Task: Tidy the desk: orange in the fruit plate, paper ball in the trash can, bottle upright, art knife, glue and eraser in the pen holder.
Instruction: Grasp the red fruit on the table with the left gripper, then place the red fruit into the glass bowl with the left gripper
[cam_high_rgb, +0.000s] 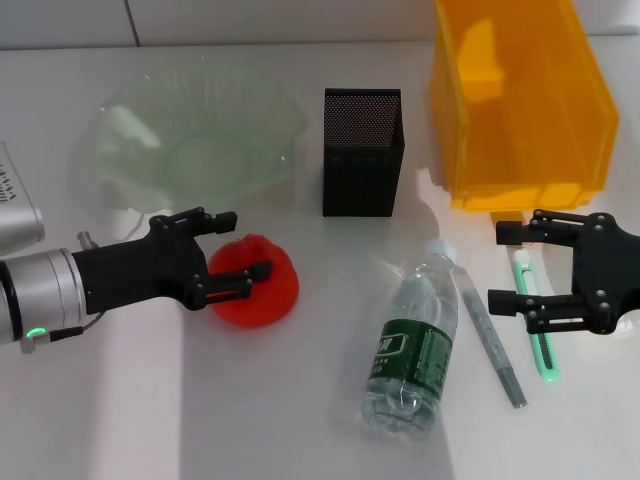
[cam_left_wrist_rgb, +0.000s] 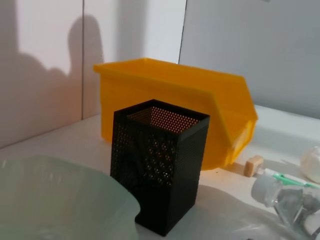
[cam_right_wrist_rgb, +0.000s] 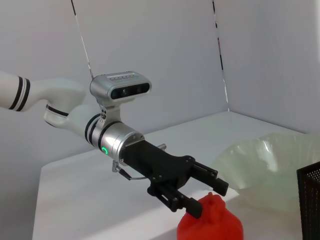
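The trash can (cam_high_rgb: 520, 100) sat at the back, and the fruit plate (cam_high_rgb: 130, 150) was just behind the orange (cam_high_rgb: 255, 282). The left gripper (cam_high_rgb: 235, 255) had its jaws wide above the fruit, which looked lumpy enough to slip. The right gripper (cam_high_rgb: 512, 265) waited open by the bottle (cam_high_rgb: 410, 350).

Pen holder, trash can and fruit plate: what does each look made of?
Pen holder: black perforated metal mesh, matte; tiny holes show through its walls. Trash can: translucent orange-yellow plastic, smooth and slightly glossy, with light passing through its sides. Fruit plate: pale-green translucent glass or possibly plastic, ribbed, with a wavy rim.
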